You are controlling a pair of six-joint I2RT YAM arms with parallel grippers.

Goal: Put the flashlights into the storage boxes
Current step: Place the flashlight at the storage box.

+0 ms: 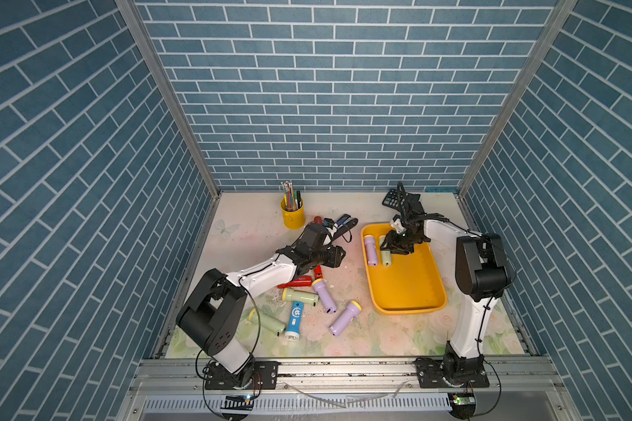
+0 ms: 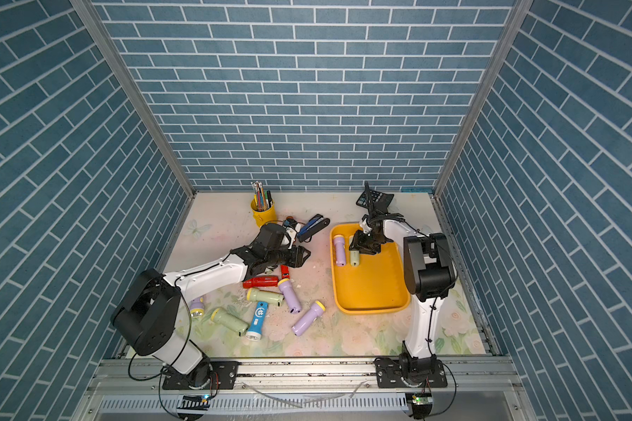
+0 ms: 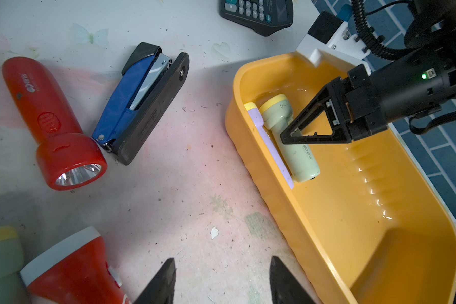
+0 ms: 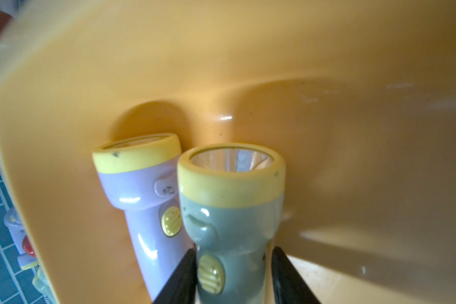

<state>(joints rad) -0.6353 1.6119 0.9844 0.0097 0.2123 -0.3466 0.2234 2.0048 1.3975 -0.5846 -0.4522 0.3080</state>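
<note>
Now | right gripper (image 4: 233, 252) jaws flank green flashlight (image 4: 232, 210), grip unclear; top views hide it | left gripper (image 3: 221, 260) parted, empty

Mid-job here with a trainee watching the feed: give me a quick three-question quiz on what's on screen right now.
1. How many flashlights lie in the yellow tray?
2. True or false: the left gripper is open and holds nothing.
3. The right gripper has its jaws either side of which item? A) blue flashlight B) pale green flashlight C) stapler

Key: 1) two, the lilac flashlight and the pale green one; 2) true; 3) B.
</note>
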